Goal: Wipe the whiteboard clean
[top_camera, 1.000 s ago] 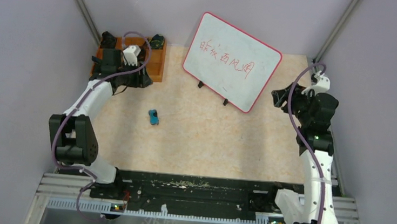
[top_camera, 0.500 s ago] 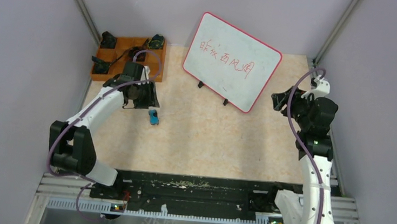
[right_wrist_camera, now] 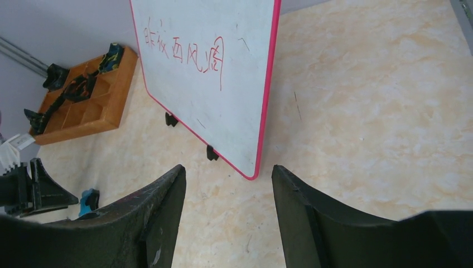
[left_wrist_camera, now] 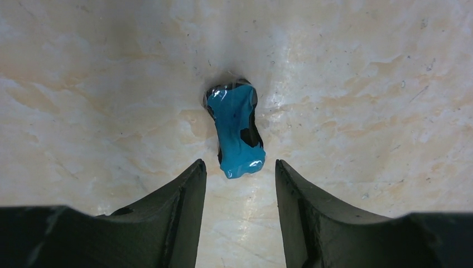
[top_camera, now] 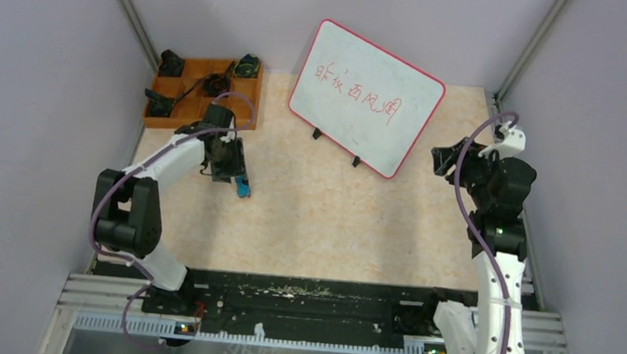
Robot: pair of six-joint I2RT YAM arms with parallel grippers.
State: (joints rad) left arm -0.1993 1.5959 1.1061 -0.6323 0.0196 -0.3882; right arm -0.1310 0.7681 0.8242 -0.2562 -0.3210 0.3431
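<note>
The big white board with the thin red-pink frame is standing on its small black feet at the far side of the pale stone-look table. Red writing is showing on it, so nothing is wiped off yet.

The left gripper is hanging right over a small shiny blue and black eraser block that is lying flat on the table. Its two black fingers are standing apart with nothing between them. The near end of the block is sitting just ahead of the tips, and it does not look like it is touching them.

I think the job right now is picking up this block. To do it well, the gripper should be moving forward a little so the thin middle of the block sits between the fingers. The block is lying a bit slanted, so a small turn of the wrist should help. Then it should go straight down and squeeze gently, because the shiny top may slip.

The right gripper is waiting just beside the right edge of the board, fingers apart and empty. It could be holding the board steady, since wiping may push it over.
</note>
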